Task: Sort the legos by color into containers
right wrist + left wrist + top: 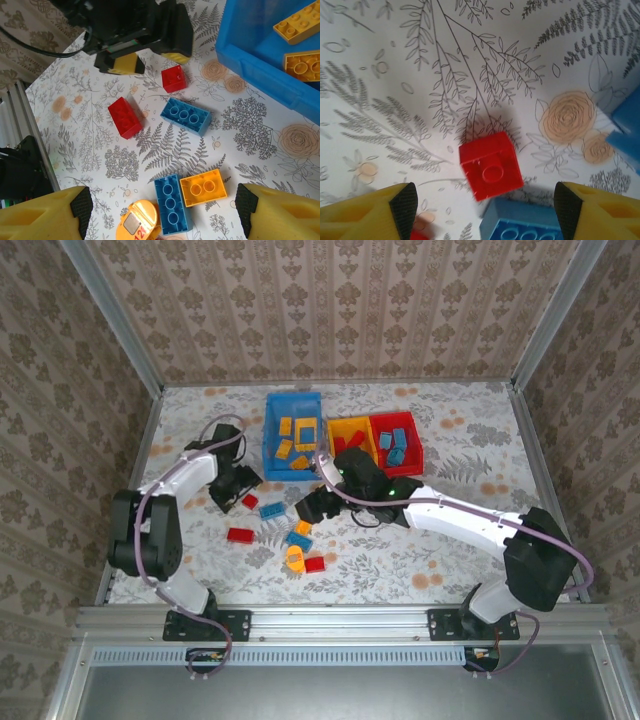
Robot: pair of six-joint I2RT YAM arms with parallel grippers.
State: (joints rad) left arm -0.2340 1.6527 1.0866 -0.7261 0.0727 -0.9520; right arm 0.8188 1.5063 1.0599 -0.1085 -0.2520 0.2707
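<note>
My left gripper [240, 492] [485, 205] is open, hanging low over a small red brick [491, 165] [250, 501], with a blue brick [520, 225] [271, 510] just beside it. My right gripper [315, 508] [165, 205] is open above a blue brick [172, 204] and an orange brick [203, 187] lying side by side, with a yellow rounded piece [136, 223] near its left finger. A longer red brick [124, 117] [239, 535] lies apart. The blue bin [293, 397] [250, 55] holds yellow bricks, the yellow bin [352, 426] red ones, the red bin [385, 422] blue ones.
Another red brick [315, 564] lies nearest the arm bases. The three bins stand in a row at the back centre. Metal frame rails and patterned walls close in the table on three sides. Open floral tabletop lies to the right.
</note>
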